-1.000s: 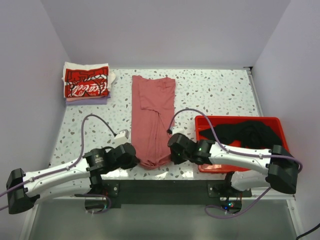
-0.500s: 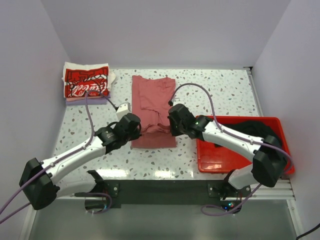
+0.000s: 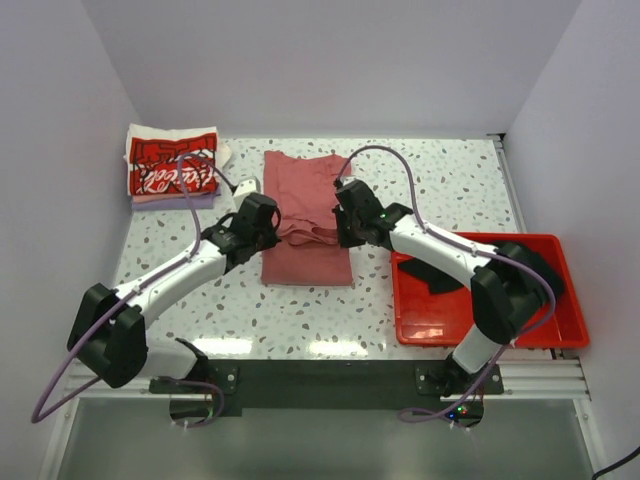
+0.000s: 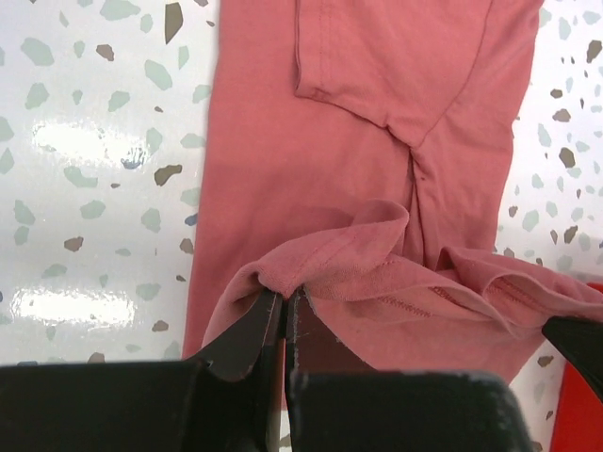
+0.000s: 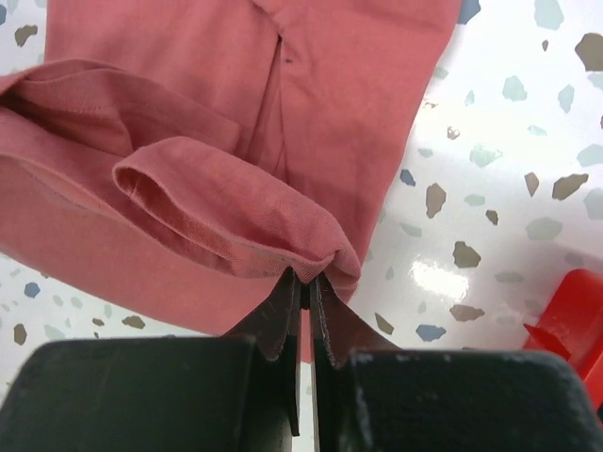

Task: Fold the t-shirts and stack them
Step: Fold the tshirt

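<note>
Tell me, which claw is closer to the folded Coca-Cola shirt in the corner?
Left. The left gripper pinches the edge of the dusty-red shirt facing the Coca-Cola shirt; the right gripper pinches the opposite edge, farther away.

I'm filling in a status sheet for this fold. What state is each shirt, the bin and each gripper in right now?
dusty-red t-shirt: lying on the table, near hem lifted and doubled back over itself.
black t-shirt: crumpled inside the red bin.
folded stack: folded, Coca-Cola shirt on top.
red bin: upright.
left gripper: jaws shut on the hem.
right gripper: jaws shut on the hem.
</note>
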You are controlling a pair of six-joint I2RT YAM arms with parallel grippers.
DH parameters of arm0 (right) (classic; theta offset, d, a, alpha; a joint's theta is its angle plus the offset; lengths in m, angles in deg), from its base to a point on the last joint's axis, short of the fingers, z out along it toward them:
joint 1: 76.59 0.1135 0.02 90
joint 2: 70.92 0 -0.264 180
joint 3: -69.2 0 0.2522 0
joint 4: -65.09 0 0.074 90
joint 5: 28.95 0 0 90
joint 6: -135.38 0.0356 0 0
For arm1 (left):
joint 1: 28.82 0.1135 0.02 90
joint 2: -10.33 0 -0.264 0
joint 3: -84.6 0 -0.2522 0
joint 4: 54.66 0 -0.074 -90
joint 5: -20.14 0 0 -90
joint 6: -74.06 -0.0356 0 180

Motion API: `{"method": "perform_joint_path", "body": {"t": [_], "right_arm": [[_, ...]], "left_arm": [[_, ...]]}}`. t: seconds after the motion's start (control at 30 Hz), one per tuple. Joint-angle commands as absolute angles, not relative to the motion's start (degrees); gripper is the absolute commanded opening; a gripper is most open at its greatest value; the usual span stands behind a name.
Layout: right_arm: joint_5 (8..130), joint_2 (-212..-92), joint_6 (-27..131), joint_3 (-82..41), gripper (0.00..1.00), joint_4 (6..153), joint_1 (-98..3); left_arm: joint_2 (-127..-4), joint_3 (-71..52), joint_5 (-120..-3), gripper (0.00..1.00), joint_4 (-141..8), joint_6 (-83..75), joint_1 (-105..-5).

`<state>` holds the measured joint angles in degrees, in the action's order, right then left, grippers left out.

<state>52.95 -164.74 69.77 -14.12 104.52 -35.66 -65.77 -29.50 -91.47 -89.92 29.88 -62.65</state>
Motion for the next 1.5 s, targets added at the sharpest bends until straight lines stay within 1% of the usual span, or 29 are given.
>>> {"method": "perform_joint_path", "body": {"t": [0.0, 0.27, 0.77, 0.83, 0.9, 0.93, 0.97, 1.0, 1.03, 1.07, 1.1, 1.13, 1.17, 1.2, 1.23, 1.37, 1.47], "right_arm": [[54.5, -166.8, 68.1, -17.9, 0.0, 103.4, -36.8], [58.5, -171.6, 67.4, -20.7, 0.0, 102.4, -39.8], [61.0, -179.8, 67.7, -25.4, 0.0, 102.1, -42.7], [61.0, -180.4, 67.9, -25.9, 0.03, 102.4, -43.2], [61.0, -181.2, 68.0, -26.5, 0.1, 102.7, -43.4], [60.9, -181.5, 67.8, -26.9, 0.13, 102.6, -43.7], [61.0, -181.9, 67.6, -27.2, 0.21, 102.6, -43.8], [61.0, -182.3, 67.6, -27.6, 0.25, 102.8, -43.9], [62.2, -182.4, 67.1, -28.1, 0.29, 103.2, -44.2], [62.8, -182.4, 66.8, -29.4, 0.36, 103.5, -44.3], [63.1, -182.3, 66.3, -29.9, 0.45, 103.9, -44.3], [63.4, -181.9, 66.0, -30.4, 0.53, 104.1, -44.2], [63.9, -181.6, 65.6, -31.0, 0.64, 104.3, -44.3], [64.9, -180.4, 65.3, -31.0, 0.89, 104.3, -44.3], [65.3, -179.5, 65.3, -30.4, 0.99, 104.2, -44.3], [69.1, -175.4, 66.0, -26.1, 0.99, 102.1, -44.2], [76.1, -173.1, 68.2, -21.3, 0.99, 97.1, -44.2]], "left_arm": [[-67.6, -26.2, -89.4, 0.0, -85.5, 26.7, -60.3], [-73.0, -23.9, -86.6, 0.0, -83.6, 23.1, -56.8], [-83.0, -19.9, -82.2, 0.0, -82.1, 21.1, -53.3], [-84.1, -19.8, -81.8, 0.01, -82.2, 21.5, -52.8], [-84.5, -19.7, -81.5, 0.1, -81.7, 21.4, -52.4], [-84.8, -19.7, -81.4, 0.19, -81.5, 21.3, -52.3], [-84.9, -19.4, -81.1, 0.22, -81.4, 21.3, -52.0], [-84.9, -19.2, -80.7, 0.28, -81.4, 21.3, -51.9], [-84.6, -18.9, -80.5, 0.47, -81.3, 21.2, -51.8], [-84.2, -18.8, -80.3, 0.58, -81.3, 21.3, -51.8], [-83.7, -18.5, -80.3, 0.68, -81.4, 21.3, -51.8], [-82.3, -18.5, -80.2, 0.86, -81.4, 21.4, -51.8], [-81.5, -18.6, -80.1, 0.92, -81.5, 21.4, -51.8], [-80.6, -19.1, -80.0, 0.98, -81.5, 21.8, -51.8], [-78.5, -19.5, -79.8, 1.0, -81.3, 22.0, -51.8], [-72.8, -24.4, -76.3, 1.0, -79.1, 23.4, -51.8], [-68.9, -33.0, -68.1, 1.0, -71.8, 26.0, -51.9]]}}
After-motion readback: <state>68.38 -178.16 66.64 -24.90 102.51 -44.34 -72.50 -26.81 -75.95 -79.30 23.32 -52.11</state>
